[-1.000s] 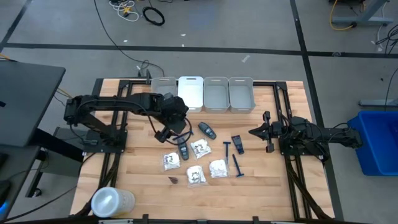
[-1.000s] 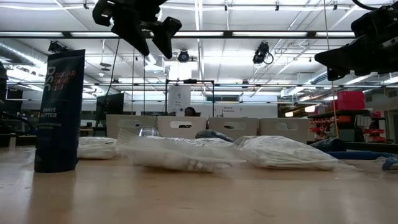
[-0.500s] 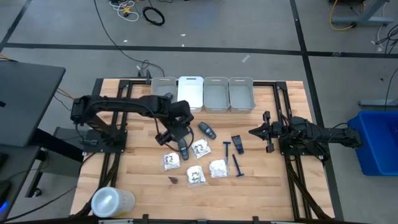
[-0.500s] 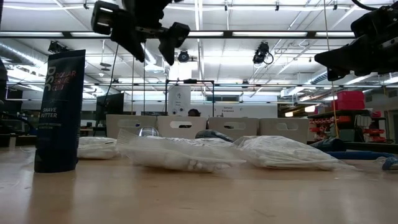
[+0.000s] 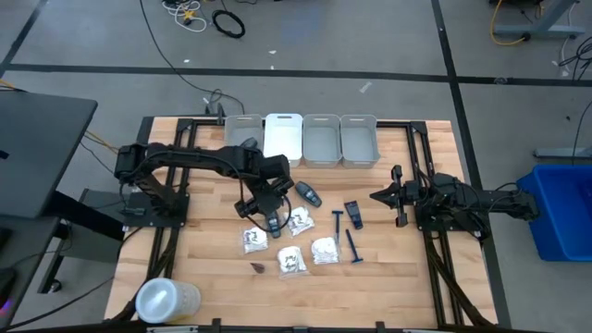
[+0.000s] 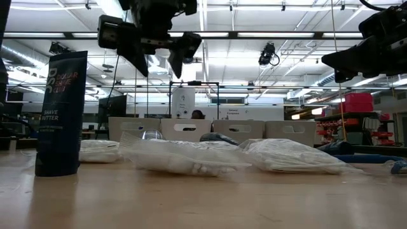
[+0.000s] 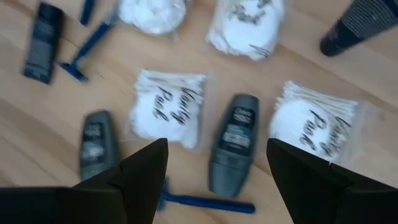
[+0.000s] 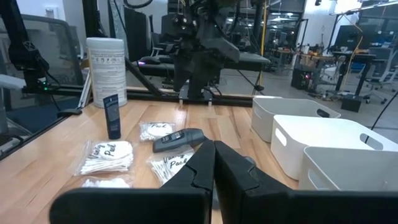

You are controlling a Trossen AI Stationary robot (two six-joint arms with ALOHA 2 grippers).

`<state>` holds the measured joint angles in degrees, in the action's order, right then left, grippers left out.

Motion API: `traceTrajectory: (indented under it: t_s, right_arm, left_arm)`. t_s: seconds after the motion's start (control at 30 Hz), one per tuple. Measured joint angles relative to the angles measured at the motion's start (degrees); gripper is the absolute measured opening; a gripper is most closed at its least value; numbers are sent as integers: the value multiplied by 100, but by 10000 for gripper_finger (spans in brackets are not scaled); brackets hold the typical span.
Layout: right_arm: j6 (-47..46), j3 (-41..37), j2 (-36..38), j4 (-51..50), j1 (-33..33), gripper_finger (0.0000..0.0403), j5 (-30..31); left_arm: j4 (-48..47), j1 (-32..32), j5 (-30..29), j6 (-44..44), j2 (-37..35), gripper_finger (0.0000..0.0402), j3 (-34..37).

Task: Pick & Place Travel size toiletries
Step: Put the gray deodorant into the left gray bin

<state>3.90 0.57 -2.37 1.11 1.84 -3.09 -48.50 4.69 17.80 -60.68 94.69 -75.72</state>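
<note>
Seen from above, my left gripper [image 5: 269, 205] hangs over the middle of the wooden counter [image 5: 203, 268], fingers spread wide and holding nothing, directly above a dark oval case [image 5: 273, 223] that lies among the travel toiletries. A second dark case [image 5: 307, 193] lies just beyond it toward the 4 bins [image 5: 321, 141] lined along the far edge, white packets [image 5: 324, 250] sit scattered nearer the front edge, and 2 blue razors [image 5: 351, 247] and a small dark tube [image 5: 352, 214] lie toward my right side. My right gripper [image 5: 377, 197] waits well apart at the right of the counter, fingers pressed together and empty; a white canister [image 5: 166, 300] stands at the front left corner. From counter height, my left gripper [image 6: 160, 58] hovers high over the crinkly packets [image 6: 184, 157], clear of them, with a dark upright tube [image 6: 62, 113] standing at the left. Through my left wrist camera, my 2 dark fingers [image 7: 144, 171] frame an oval case [image 7: 231, 143] lying flat between 2 cotton-swab packets [image 7: 166, 106], another oval case [image 7: 96, 144] beside them, and a blue razor [image 7: 202, 202] close under the fingers. Through my right wrist camera, my closed fingers [image 8: 214, 167] point across the counter at the packets [image 8: 107, 156], a dark case [image 8: 177, 139] and the white bins [image 8: 323, 144].
</note>
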Motion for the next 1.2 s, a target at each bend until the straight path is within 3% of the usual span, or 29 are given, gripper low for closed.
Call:
traceTrajectory:
  t_s: [0.67,0.97,1.2]
  right_arm:
    - [-1,-1,-17,-3,0,14,0]
    - [0,-1,-17,-3,1,14,-2]
    - [0,0,-20,-3,0,14,0]
  left_arm:
    - [1458,157,-39,-458,23,279,1591]
    - [1520,271,21,-940,22,279,1679]
    - [1469,269,569,-1676,116,279,1685]
